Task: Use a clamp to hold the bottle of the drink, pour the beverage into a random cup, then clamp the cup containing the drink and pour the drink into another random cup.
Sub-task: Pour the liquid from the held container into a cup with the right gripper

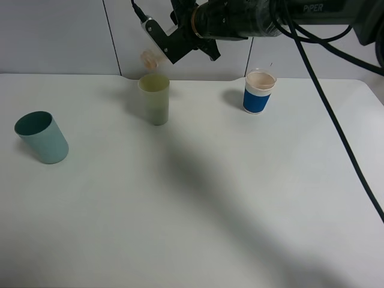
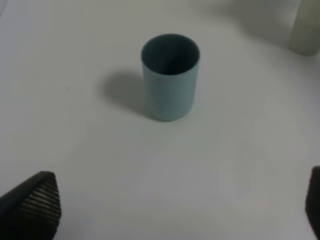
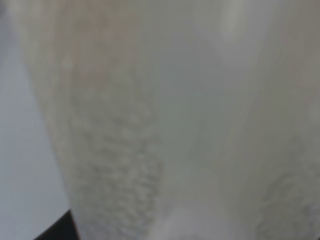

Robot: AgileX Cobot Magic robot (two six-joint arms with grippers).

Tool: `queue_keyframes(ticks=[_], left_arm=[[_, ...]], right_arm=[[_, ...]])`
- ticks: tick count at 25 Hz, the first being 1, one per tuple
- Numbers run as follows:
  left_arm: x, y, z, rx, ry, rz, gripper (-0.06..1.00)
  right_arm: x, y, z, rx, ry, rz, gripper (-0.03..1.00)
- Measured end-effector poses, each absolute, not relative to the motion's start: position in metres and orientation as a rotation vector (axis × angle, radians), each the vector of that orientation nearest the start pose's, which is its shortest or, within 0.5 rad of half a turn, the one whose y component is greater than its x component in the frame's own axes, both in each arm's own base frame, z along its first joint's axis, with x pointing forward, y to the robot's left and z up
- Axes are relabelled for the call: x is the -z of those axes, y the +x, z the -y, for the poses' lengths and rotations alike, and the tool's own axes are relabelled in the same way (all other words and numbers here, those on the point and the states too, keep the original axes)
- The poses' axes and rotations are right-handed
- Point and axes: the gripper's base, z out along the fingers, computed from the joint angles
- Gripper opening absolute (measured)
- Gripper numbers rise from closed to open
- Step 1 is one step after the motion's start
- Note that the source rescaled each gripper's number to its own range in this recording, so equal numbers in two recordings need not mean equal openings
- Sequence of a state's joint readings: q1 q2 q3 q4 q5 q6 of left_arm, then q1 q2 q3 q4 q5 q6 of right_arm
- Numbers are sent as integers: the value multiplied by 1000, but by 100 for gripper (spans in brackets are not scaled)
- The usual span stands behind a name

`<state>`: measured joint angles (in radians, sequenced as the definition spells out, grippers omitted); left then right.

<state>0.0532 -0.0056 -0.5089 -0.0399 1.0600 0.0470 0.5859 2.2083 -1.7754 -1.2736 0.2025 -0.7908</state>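
Observation:
My right gripper reaches in from the top right and is shut on the drink bottle. It holds the bottle tilted, with its peach-coloured mouth just above the pale green cup. The bottle's translucent body fills the right wrist view. A teal cup stands at the left. A blue cup with a white rim stands at the back right, pale pink inside. My left gripper is open and empty, a short way back from the teal cup. It is out of the exterior view.
The white table has its back edge against a grey wall, just behind the cups. The right arm's black cable hangs over the table's right side. The pale green cup shows at the edge of the left wrist view.

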Motion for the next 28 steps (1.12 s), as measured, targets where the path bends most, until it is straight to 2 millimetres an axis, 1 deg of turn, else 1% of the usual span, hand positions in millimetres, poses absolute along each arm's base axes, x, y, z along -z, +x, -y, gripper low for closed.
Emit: queue_keyframes(ticks=[11, 17, 22, 28], left_arm=[[-280, -7, 4, -16, -4, -2028, 100], [-280, -7, 4, -16, -4, -2028, 100], [-280, -7, 4, -16, -4, -2028, 100], [-280, -7, 4, -16, -4, -2028, 100]], right_arm=[[-227, 446, -275, 1141, -2079, -637, 4], [-227, 442, -282, 1157, -2103, -580, 4], [-227, 442, -282, 1162, -2108, -571, 4], [-227, 442, -281, 1199, -2140, -520, 4]])
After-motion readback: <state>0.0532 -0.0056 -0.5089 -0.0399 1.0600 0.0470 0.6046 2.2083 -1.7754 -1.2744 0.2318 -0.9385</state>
